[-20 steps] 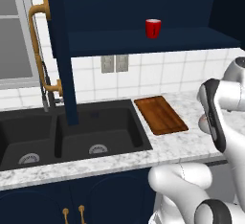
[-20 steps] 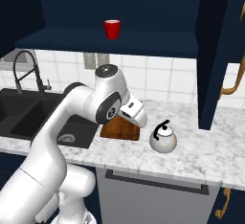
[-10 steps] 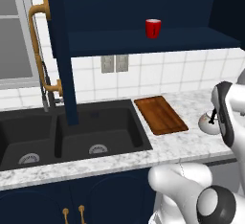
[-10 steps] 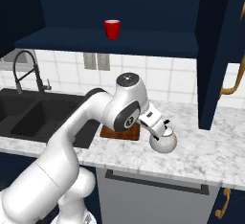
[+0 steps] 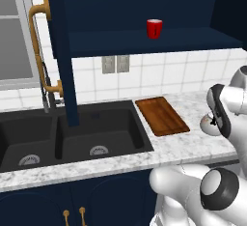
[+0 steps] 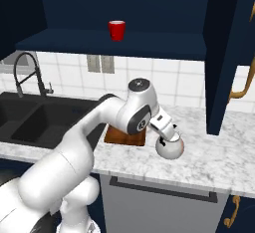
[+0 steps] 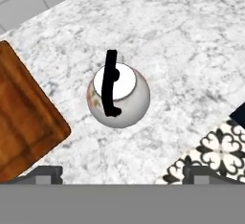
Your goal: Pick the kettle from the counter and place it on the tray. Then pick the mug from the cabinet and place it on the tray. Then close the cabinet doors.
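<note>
The small white-silver kettle (image 7: 118,96) with its thin black handle stands upright on the marble counter (image 7: 182,41), just right of the wooden tray (image 7: 24,122). My gripper (image 7: 123,174) hovers directly above it, open wide, with nothing between its fingers. From the right base view the hand sits right over the kettle (image 6: 169,148), beside the tray (image 6: 124,137). In the left base view the arm half hides the kettle (image 5: 209,122) to the right of the tray (image 5: 161,115). The red mug (image 5: 154,28) (image 6: 117,30) stands on the open cabinet's navy shelf (image 5: 111,44).
Both cabinet doors hang open: one (image 5: 60,51) over the sink, one (image 6: 226,53) at the right. The black double sink (image 5: 72,138) and its faucet (image 6: 22,72) lie left of the tray. The counter's front edge and patterned floor (image 7: 215,151) are close to the kettle.
The arm has swung right and lowered, bringing the hand from beside the tray to directly over the kettle. The jaws stayed open; kettle, mug and tray have not moved.
</note>
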Tool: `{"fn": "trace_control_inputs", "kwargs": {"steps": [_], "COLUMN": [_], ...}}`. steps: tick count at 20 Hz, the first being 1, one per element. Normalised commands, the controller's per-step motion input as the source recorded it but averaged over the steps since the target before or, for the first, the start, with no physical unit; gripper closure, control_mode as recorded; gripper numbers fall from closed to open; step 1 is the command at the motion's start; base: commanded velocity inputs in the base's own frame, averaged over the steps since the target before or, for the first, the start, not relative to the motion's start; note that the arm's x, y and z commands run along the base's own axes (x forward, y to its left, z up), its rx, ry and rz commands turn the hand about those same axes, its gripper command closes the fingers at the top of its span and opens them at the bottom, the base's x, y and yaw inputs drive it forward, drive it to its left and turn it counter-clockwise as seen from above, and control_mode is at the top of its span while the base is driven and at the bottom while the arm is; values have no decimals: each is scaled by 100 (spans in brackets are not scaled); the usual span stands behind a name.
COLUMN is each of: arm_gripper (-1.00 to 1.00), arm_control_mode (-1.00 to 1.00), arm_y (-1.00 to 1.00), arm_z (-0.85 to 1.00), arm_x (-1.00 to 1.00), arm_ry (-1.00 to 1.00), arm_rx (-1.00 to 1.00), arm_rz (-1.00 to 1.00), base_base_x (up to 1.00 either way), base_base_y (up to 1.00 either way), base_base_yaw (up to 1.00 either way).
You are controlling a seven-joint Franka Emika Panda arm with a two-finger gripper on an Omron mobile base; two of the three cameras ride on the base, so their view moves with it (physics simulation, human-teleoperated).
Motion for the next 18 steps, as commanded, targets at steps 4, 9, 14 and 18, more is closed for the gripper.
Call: {"fn": "trace_control_inputs", "kwargs": {"steps": [4, 9, 14, 18], "arm_gripper": [-100, -100, -100, -100], "arm_control_mode": [-100, -100, -100, -100], "arm_y": [-12, -21, -21, -21], "arm_z": [-32, -32, -25, -21], "arm_x": [36, 33, 37, 38], "arm_ry": [3, 0, 1, 2], "arm_rx": [0, 0, 3, 4], "arm_rz": [0, 0, 0, 0], "base_base_x": [0, 0, 0, 0], "base_base_y": [0, 0, 0, 0], "base_base_yaw": [0, 0, 0, 0]}}
